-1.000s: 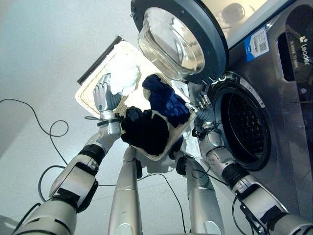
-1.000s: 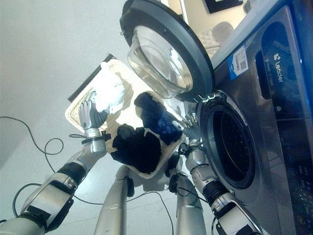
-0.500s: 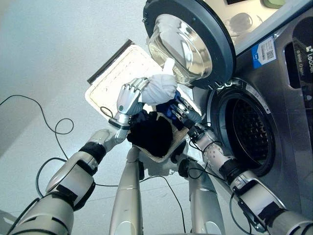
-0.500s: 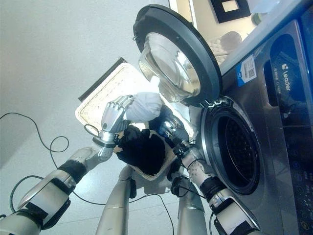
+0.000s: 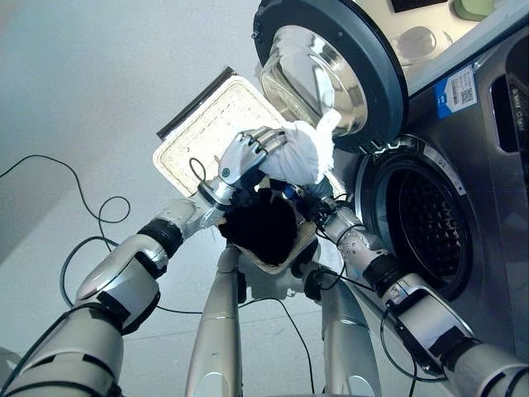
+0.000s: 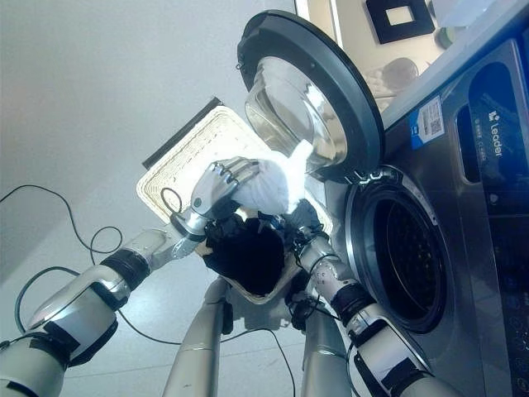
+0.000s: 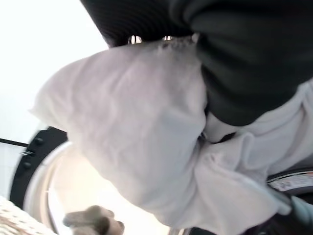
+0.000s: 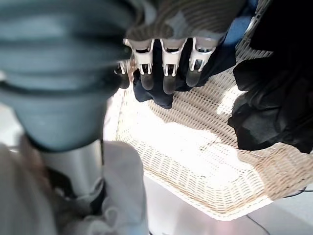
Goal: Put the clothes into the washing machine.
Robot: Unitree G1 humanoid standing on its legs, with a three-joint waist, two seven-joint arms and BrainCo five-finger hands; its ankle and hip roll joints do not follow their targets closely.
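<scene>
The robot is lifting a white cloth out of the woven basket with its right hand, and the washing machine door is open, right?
Not quite. It is the left hand whose fingers are curled round the white cloth, as the left eye view shows. The right hand reaches onto dark blue clothing in the woven basket. The round washing machine door is open.

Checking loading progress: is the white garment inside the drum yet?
No, the left hand holds the white garment above the basket.

Head stereo pair looking down on the wicker basket [image 5: 198,136], washing machine [image 5: 463,190] at 3 o'clock | left wrist camera pressing close against white cloth [image 7: 132,137] | right wrist camera hovering near, seemingly facing the basket's floor.
</scene>
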